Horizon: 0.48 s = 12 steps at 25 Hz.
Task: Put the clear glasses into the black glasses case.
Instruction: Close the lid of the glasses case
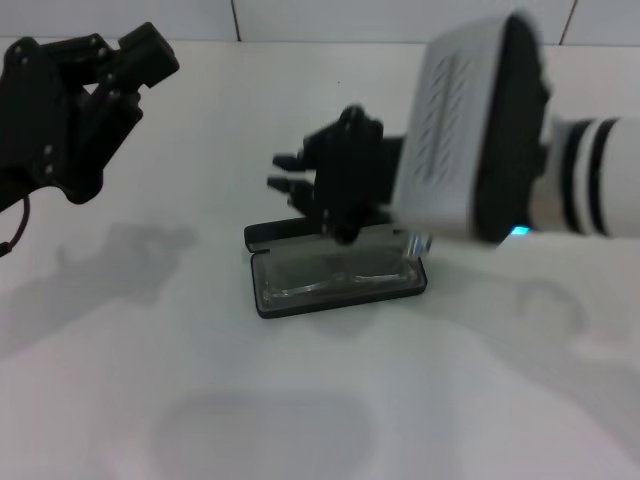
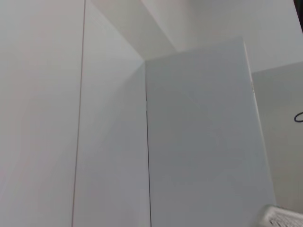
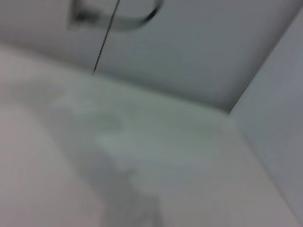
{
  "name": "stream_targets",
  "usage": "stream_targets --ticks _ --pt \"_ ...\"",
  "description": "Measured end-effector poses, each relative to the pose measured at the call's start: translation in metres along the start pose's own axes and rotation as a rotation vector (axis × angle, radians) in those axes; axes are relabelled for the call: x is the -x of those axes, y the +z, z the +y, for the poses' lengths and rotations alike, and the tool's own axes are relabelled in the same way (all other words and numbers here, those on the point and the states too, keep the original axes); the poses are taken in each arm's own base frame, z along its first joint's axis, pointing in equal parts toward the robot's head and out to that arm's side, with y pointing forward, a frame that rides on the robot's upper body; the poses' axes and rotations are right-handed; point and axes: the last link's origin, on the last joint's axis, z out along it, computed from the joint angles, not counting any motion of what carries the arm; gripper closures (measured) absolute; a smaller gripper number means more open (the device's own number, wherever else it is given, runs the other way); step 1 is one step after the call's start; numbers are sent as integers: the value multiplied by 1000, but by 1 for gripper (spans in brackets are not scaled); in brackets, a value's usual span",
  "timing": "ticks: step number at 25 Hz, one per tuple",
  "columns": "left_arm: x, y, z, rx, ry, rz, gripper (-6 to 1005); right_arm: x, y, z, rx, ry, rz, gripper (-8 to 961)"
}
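The slim black rectangular hinged glasses case (image 1: pixel 340 282) lies open near the middle of the white bench (image 1: pixel 200 400), its long axis running left to right across the head view. The tray faces up, and inside it lie the clear, colourless plastic glasses (image 1: pixel 335 276), their width along the case's length; their outline is faint against the grey lining, so how the arms are folded cannot be made out. The lid stands raised on the far side of the tray, and most of it is hidden behind the right gripper (image 1: pixel 290 172).

That black right gripper hangs just above the far edge of the case, its fingers pointing toward the robot's left. They look slightly parted with nothing between them, though the view is too soft to be certain. The large white and black wrist housing blocks the right end of the case and the bench behind it.

The black left gripper (image 1: pixel 140 60) is raised at the far left, well apart from the case, partly cut off by the frame edge; its fingers look closed and empty.

Both wrist views show mostly pale walls and bench surface.
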Motion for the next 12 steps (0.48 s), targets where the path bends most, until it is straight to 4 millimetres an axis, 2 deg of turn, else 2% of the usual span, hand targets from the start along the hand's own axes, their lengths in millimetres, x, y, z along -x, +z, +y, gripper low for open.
stream_targets --ticks 3,6,12 --pt "0 -2 1 -6 0 3 957 2 -16 -17 -17 102 -105 833" --pt "0 -3 2 -8 -3 3 957 -4 -34 -35 -5 206 -204 833" --pt "2 -3 3 -7 -11 -1 956 -46 -80 -63 87 484 -469 834"
